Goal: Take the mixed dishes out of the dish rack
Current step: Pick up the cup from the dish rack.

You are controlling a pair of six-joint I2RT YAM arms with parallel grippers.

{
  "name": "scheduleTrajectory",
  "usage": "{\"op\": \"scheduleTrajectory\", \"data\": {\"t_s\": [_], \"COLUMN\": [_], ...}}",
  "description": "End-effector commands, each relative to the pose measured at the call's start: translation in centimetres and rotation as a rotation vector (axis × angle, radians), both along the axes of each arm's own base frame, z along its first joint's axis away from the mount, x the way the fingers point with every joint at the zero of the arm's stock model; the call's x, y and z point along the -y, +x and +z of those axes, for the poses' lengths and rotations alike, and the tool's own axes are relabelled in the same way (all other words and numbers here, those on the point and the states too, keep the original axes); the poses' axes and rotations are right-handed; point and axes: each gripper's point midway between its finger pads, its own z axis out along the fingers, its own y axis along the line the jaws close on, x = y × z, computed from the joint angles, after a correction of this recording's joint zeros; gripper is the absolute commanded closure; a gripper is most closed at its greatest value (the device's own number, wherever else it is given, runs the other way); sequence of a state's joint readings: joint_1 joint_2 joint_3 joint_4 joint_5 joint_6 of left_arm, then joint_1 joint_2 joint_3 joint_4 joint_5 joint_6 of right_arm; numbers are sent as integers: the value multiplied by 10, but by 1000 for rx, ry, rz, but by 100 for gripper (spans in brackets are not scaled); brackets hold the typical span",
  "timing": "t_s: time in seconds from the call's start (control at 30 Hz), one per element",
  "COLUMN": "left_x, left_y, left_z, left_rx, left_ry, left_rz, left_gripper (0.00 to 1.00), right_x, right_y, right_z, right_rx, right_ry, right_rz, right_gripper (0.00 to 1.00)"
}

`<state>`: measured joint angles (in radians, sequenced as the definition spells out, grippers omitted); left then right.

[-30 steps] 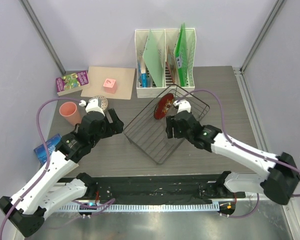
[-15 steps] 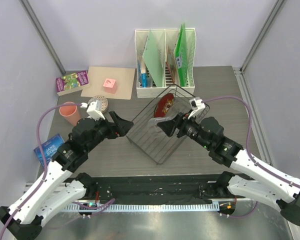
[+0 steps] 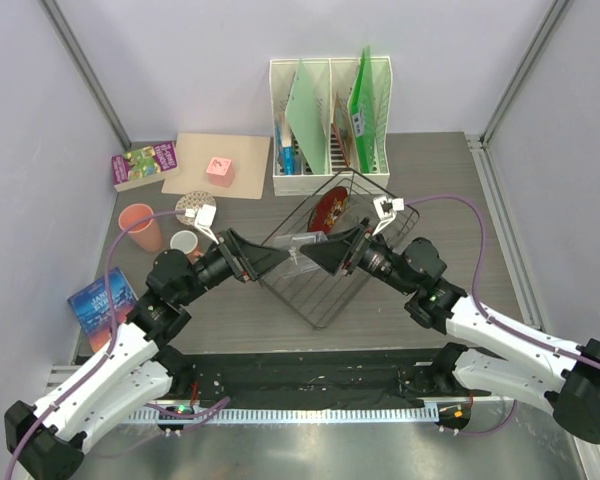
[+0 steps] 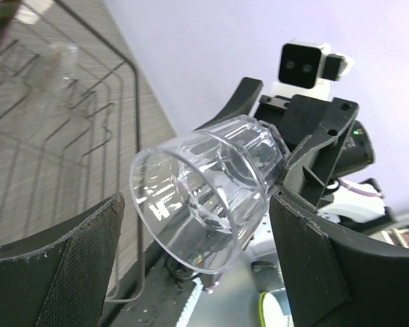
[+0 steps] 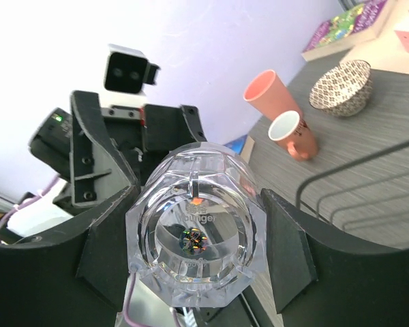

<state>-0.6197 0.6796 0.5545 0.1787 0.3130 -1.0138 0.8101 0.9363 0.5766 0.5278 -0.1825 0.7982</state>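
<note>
Top external view, checked against the preceding second. At far left the larger pink cup [image 3: 140, 226] and the smaller pink cup [image 3: 184, 243] stand just beside each other on the bench [image 3: 430, 200], outside the rack. The smaller one is now exposed because my left arm has swung off that corner. My left jaws, which were turned down near those cups a second ago, now lie level, point right and are spread wide. The left wrist view shows one finger on either side of the glass's open mouth with a gap on both sides and no contact. The clear drinking glass [image 3: 300, 250] hangs on its side in the air over the near-left part of the dish rack [image 3: 315, 290], mouth toward my left arm and base toward my right. The red plate [image 3: 327, 212] stands on edge at the far side of the rack, where it stood before. My right jaws were down among the rack wires a second ago. They have since risen and turned left, and they are clamped on the base end of the glass. The right wrist view confirms the faceted base wedged between both fingers. Finding: this is a handover in mid-air, with the glass clear of the rack but not yet delivered. My left jaws should close before my right let go, as the smooth, tapered wall may slip. The plate remains to be unloaded.
</note>
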Motion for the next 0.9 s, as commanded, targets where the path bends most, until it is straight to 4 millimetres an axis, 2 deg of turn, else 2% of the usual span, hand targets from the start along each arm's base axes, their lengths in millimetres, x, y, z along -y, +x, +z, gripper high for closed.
{"op": "scheduleTrajectory", "data": {"t_s": [0.0,0.13,0.33,0.5,0.57,0.6,0.63,0.67,0.7,0.73,0.77,0.8,0.83,0.87], "left_x": [5,5,7,11,11,11,10,9,7,4,-2,-7,-14,-24], "left_y": [-14,-18,-21,-22,-22,-19,-17,-11,-8,-7,2,6,13,16], "left_z": [34,42,48,46,44,41,45,33,31,43,28,27,47,31], "left_rx": [67,85,90,80,75,72,77,33,52,82,29,27,104,41], "left_ry": [-151,-183,-205,-204,-196,-175,-158,-105,-62,-42,37,85,150,253], "left_rz": [-77,-97,-123,-142,-146,-133,-118,-88,-64,-43,14,48,93,130], "left_gripper": [15,26,55,68,86,99,100,100,100,100,100,100,100,100], "right_x": [2,-2,-10,-13,-13,-14,-13,-11,-8,-3,6,14,28,43], "right_y": [-5,-1,4,6,7,9,11,19,23,27,36,43,46,57], "right_z": [44,32,9,-3,-9,-10,-27,-25,-29,-34,-47,-53,-72,-70], "right_rx": [93,70,21,1,-3,-6,-50,-41,-53,-63,-90,-102,-151,-152], "right_ry": [140,118,72,38,7,-10,-74,-108,-145,-184,-264,-315,-406,-445], "right_rz": [24,23,31,34,29,26,15,-26,-52,-84,-154,-206,-261,-360], "right_gripper": [99,99,99,99,98,66,47,33,18,14,11,10,9,8]}}
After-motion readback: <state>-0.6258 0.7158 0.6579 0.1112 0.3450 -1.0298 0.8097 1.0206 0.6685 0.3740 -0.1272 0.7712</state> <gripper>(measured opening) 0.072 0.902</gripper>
